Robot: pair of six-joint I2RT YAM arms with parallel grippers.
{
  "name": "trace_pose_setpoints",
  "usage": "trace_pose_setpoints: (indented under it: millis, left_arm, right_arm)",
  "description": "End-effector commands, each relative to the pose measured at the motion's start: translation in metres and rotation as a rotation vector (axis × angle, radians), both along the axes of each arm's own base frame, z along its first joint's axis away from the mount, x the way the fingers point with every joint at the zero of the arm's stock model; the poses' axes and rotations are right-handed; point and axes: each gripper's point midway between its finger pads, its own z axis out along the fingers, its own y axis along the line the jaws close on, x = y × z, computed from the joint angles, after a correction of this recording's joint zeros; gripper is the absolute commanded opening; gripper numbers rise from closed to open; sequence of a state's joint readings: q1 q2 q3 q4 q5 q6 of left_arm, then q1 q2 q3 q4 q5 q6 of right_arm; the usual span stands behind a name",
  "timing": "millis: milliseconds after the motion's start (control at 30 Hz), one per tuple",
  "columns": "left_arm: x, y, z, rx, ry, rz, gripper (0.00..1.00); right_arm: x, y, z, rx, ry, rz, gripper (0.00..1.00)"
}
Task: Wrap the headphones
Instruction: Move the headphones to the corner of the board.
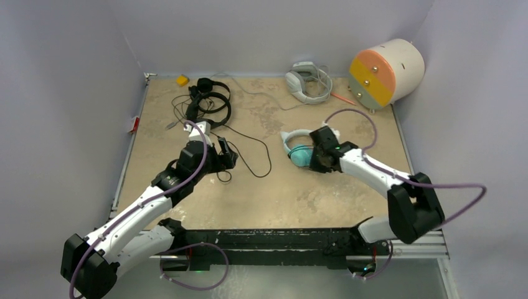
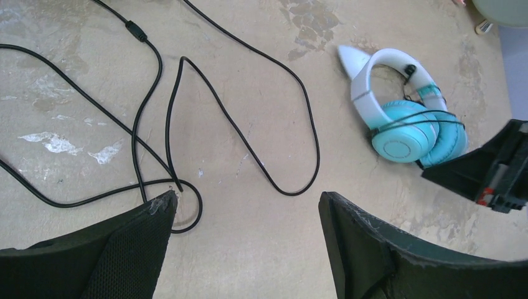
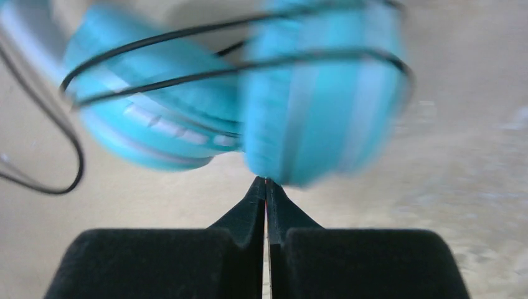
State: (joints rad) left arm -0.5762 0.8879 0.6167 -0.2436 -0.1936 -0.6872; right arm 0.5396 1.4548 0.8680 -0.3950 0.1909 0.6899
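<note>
Here the teal headphones [image 1: 297,151] lie on the tabletop [image 1: 280,199] right of centre, with a thin black wire [image 3: 311,57] looped around both cups. The right tool [image 3: 266,187] is pinched fully together, its tips just under one cup; nothing shows between them. The left tool [image 2: 246,202] gapes wide, holding nothing, above loose loops of black cord [image 2: 274,168] left of the teal pair. The black headphones [image 1: 210,103] lie at the far left, well apart from the teal ones.
</note>
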Motion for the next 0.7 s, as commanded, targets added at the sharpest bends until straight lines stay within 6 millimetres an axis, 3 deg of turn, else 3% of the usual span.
trace_pose_setpoints:
  millis: [0,100,400,533,667]
  left_arm:
    - [0.007,-0.002,0.009,-0.014,-0.043,-0.005,0.83]
    - [0.007,-0.003,0.008,-0.015,-0.04,-0.005,0.83]
    - [0.008,0.0,0.01,0.001,-0.044,0.001,0.83]
    - [0.009,-0.001,0.011,0.005,-0.039,0.001,0.84]
    - [0.013,-0.003,0.018,0.003,-0.051,-0.003,0.84]
  right_arm:
    - [-0.002,-0.06,0.007,-0.032,-0.024,-0.138,0.0]
    - [0.004,-0.076,0.016,-0.015,-0.057,-0.158,0.0]
    - [0.014,-0.058,0.048,0.056,-0.159,0.007,0.04]
    - [0.016,-0.035,0.071,0.106,-0.214,0.095,0.08]
    - [0.03,0.008,0.093,0.08,-0.254,0.182,0.1]
